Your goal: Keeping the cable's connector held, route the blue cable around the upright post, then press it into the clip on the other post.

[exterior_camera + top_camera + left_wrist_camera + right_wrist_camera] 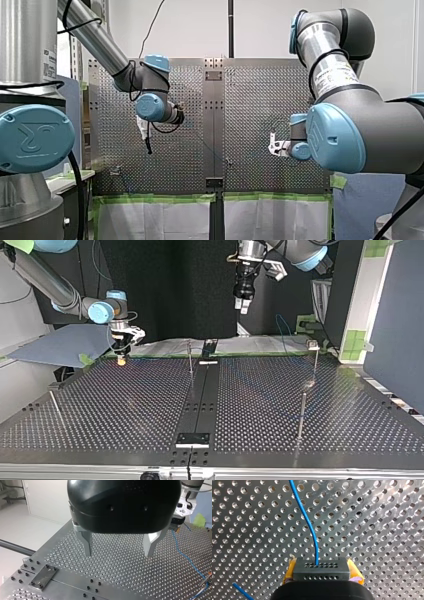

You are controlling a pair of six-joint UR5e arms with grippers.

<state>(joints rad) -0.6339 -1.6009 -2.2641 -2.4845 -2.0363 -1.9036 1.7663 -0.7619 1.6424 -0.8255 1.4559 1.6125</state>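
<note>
front: behind, above | top: opposite, low | wrists: close | all share table (260, 100)

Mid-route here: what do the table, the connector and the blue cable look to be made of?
The table looks like bare metal, likely aluminium, brushed: glints ring its countersunk holes. The connector is a dark matte block with rows of small holes, probably moulded plastic. The cable has a thin, smooth blue sheath, probably plastic insulation; it curves without kinking.
</note>
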